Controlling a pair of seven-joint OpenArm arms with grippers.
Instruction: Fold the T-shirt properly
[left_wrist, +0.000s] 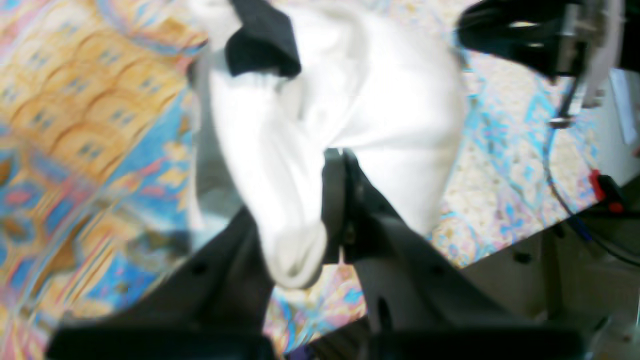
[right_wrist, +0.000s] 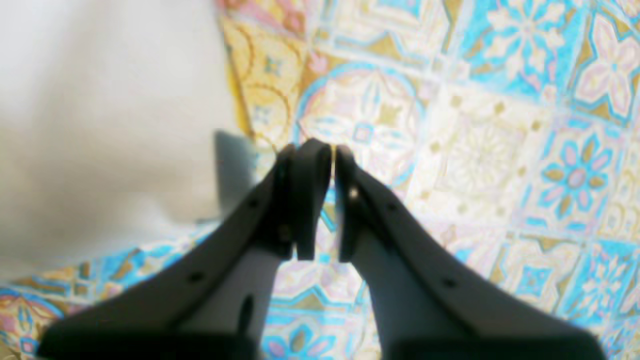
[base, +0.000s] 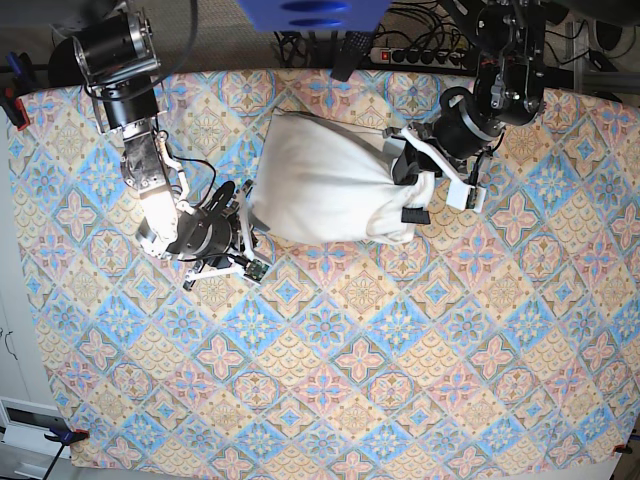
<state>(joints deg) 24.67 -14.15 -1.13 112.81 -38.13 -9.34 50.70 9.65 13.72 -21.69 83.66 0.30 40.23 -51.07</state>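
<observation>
While left hand (left_wrist: 334, 165) pinches bunched T-shirt (base: 325, 190), right hand (right_wrist: 320, 150) nearly closed, empty, just beside it

A patterned cloth (base: 330, 380) is spread over the whole surface, printed with diamond tiles in blue, orange, pink and cream, each filled with a flower or star motif. The same cloth is seen in the left wrist view (left_wrist: 75, 125), blurred, and in the right wrist view (right_wrist: 500, 125), where the tiles are sharper. A power strip (base: 425, 57) with plugged cables is laid beyond the far edge of the cloth. A blurred blue object (base: 312, 14) is seen at the top edge of the base view. A red clamp (base: 10, 103) is fixed at the far left edge, and another clamp (base: 62, 436) at the near left corner.
</observation>
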